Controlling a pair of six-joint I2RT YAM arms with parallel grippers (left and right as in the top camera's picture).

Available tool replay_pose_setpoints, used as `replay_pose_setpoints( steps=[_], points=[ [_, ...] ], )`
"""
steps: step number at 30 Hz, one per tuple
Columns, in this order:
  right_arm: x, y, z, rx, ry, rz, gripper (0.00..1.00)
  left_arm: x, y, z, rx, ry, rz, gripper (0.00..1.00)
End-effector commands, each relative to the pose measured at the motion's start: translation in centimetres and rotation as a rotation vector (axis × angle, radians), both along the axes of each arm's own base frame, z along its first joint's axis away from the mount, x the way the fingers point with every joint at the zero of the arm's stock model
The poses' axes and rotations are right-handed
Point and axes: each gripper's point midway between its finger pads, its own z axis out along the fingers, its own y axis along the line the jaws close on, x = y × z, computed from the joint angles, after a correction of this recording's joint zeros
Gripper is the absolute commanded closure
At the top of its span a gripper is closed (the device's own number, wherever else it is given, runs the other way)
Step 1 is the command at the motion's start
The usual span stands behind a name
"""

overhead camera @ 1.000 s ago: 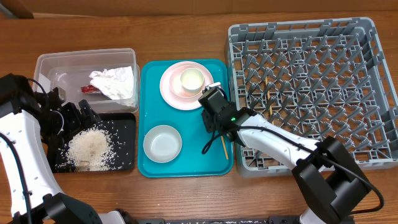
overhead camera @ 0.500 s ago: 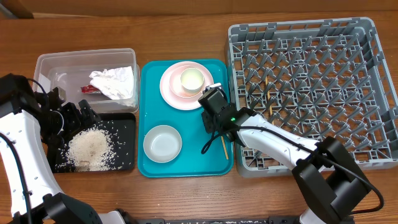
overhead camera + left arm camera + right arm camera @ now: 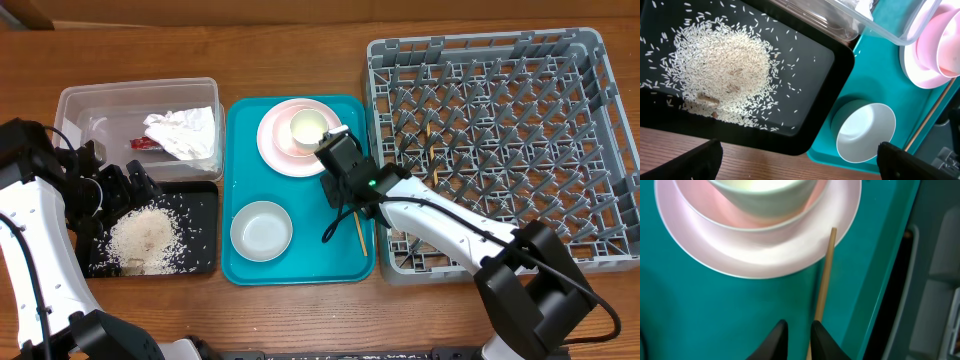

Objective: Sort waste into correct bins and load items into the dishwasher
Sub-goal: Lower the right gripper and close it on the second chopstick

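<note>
— While the right gripper [image 3: 799,336] hangs low over the teal tray [image 3: 240,195], where is the workpiece?
— The chopstick [image 3: 824,275] lies on the tray floor, just beside the plate [image 3: 765,255]. Its far end meets the plate rim. Its near end runs on past my fingertips [image 3: 822,335].
— State of the hand?
— Fingers set close, with a narrow gap between them. I cannot tell whether the stick is clamped. The left gripper [image 3: 797,152] is spread wide and empty above the black tray [image 3: 830,75] holding the rice [image 3: 720,65].
— Handling properties?
— My judgement: light, stiff, thin, smooth wood. It will probably roll or pivot in a pinch taken near one end. I would take hold close to mid-length, with the fingers square across the shaft and the pads down at the tray floor, then lift level. It may slip between the pegs of the dish rack [image 3: 500,150] if released flat.
</note>
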Motion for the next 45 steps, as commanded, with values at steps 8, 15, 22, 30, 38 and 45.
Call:
replay_pose_setpoints(
  steps=[8,15,22,30,38,45],
  points=[
    [-0.5,0.2,0.6,-0.069,0.010,0.085,0.88,0.4,0.0,0.7,0.019,-0.025,-0.023,0.00],
    [-0.5,0.0,0.3,-0.075,0.015,0.079,0.88,0.4,0.0,0.7,0.019,-0.025,-0.023,0.00],
    [-0.9,-0.1,-2.3,-0.118,0.067,0.086,0.88,0.4,0.0,0.7,0.019,-0.025,-0.023,0.00],
    [-1.4,-0.5,-4.9,-0.158,0.116,0.087,0.87,0.4,0.0,0.7,0.019,-0.025,-0.023,0.00],
    [-1.5,-0.1,-4.8,-0.157,0.114,0.097,0.88,0.4,0.0,0.7,0.019,-0.025,-0.023,0.00],
    [-1.0,0.9,-1.2,-0.132,0.084,0.100,0.87,0.4,0.0,0.7,0.019,-0.025,-0.023,0.00]
  ],
)
